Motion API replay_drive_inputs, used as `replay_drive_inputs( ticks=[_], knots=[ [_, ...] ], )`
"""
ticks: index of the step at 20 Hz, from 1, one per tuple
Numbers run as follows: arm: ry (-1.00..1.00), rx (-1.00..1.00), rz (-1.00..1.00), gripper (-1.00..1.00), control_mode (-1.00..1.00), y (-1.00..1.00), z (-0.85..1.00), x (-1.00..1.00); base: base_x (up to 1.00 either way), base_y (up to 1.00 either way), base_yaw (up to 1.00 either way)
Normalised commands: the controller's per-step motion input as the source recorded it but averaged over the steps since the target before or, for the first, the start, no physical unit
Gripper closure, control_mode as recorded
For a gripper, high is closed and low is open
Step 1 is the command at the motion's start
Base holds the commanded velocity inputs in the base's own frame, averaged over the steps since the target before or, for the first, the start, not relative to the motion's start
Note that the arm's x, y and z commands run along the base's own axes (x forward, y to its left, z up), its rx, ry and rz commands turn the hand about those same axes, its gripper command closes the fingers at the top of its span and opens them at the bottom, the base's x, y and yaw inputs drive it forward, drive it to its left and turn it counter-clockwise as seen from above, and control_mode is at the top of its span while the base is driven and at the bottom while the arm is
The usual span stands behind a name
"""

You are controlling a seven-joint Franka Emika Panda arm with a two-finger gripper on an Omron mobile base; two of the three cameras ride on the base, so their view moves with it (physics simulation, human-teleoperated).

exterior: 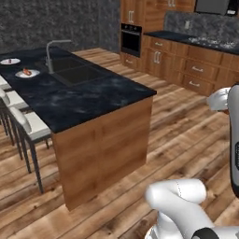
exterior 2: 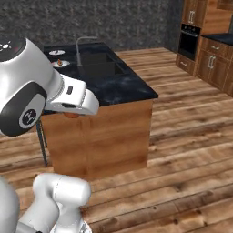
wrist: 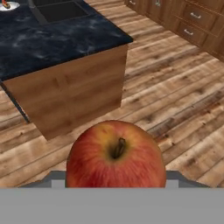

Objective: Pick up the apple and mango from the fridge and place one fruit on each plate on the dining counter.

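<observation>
1. Two round flat white plates (exterior: 27, 73) sit near each other at the far end of the long dining counter (exterior: 84, 100) with its black marbled top and wooden sides, each carrying small bits of food.
2. Between the plates and the near end of the counter, a sunken dark sink (exterior: 74, 72) lies under a curved grey faucet (exterior: 52, 49).
3. White-seated stools (exterior: 29, 126) line the counter's left side in the left base view.
4. Close before the hand camera, the small round red-orange apple (wrist: 116, 155) shows its stem end, yellow blush around the brown stalk, above the wooden plank floor (wrist: 175, 105) and short of the counter's near wooden end.
5. From the right base view, a sliver of the apple peeks out beneath the white hand, where the two-finger gripper (exterior 2: 72, 113) points down toward the counter's end.
6. Fingers show on either side of the fruit, and the jaws stand clamped on the apple.
7. Wooden wall cabinets (exterior: 186, 65) and a built-in dark oven (exterior: 130, 39) stand well apart across the floor.
</observation>
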Motion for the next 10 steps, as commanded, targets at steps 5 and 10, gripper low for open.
replay_drive_inputs(
  ticks=[5,10],
  knots=[
    [0.00,0.00,0.00,1.00,1.00,0.00,0.00,0.00,0.45,1.00,-0.07],
    [0.00,0.00,0.00,1.00,1.00,0.00,0.00,0.00,0.49,1.00,-0.10]
  ],
)
